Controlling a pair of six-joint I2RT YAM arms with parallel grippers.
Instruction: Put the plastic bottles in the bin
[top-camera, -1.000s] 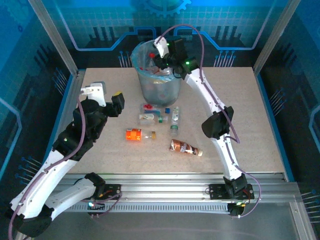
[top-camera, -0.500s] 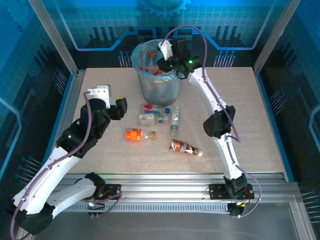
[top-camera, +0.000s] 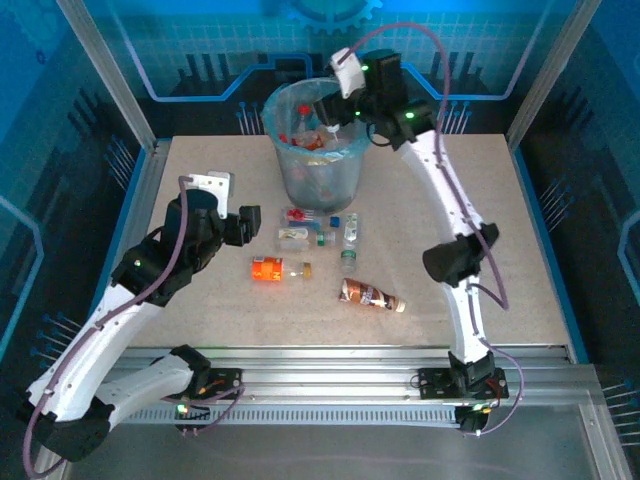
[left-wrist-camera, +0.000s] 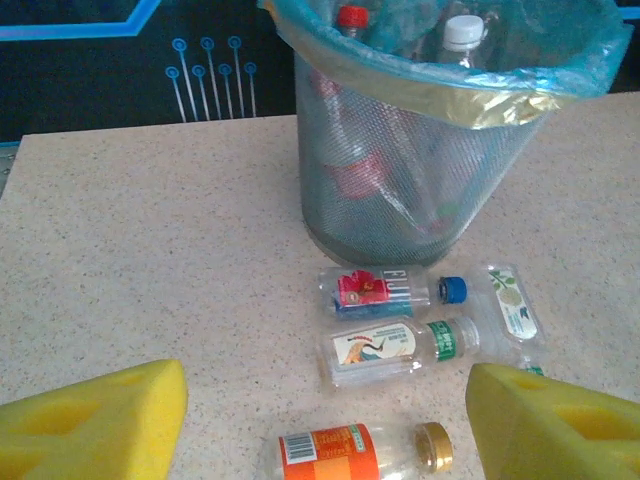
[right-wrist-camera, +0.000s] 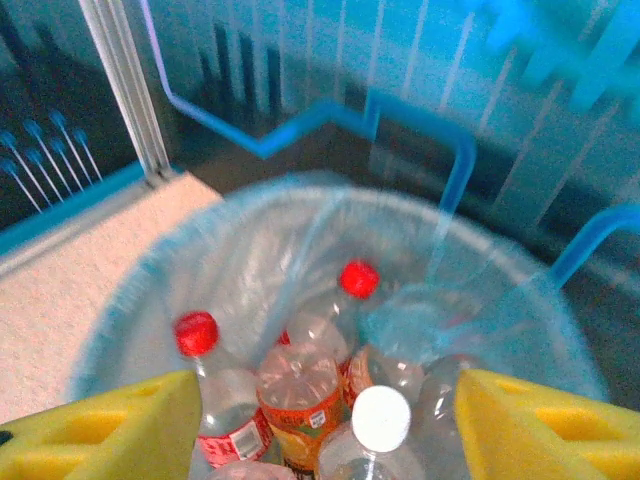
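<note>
speckled beige tabletop (top-camera: 520, 220) — carrying everything listed below.

round grey mesh bin lined with a crinkly light-blue plastic bag (top-camera: 318, 175) — upright at the far middle of the table. well filled, with red-capped clear plastic bottles (right-wrist-camera: 358, 280), a white-capped bottle (right-wrist-camera: 380, 418) and an orange-labelled bottle (right-wrist-camera: 300, 400) heaped close under the rim.

right gripper (right-wrist-camera: 325, 425): poised above the bin mouth, yellow foam pads (right-wrist-camera: 100, 430) wide apart, nothing between them.

left gripper (left-wrist-camera: 325, 420): high over the table to the left of the loose bottles, yellow pads (left-wrist-camera: 90, 420) likewise apart, clamped on nothing.

still outside the bin, five counted, all lying flat in front of it:
- brown-labelled bottle (top-camera: 370, 295), nearest the arm bases, apart from the rest.
- clear bottle with orange label and gold cap (left-wrist-camera: 350, 450), just ahead of the left gripper.
- clear bottle with white label and green cap (left-wrist-camera: 390, 348), beside the next.
- clear bottle with red label and blue cap (left-wrist-camera: 385, 290), closest to the bin foot.
- clear bottle with white-and-green label (left-wrist-camera: 510, 305), at the right end of that cluster.

judged mostly done: bulk of the bottles binned, five pickups outstanding. orange-labelled table bottle best placed for the left gripper.
</note>
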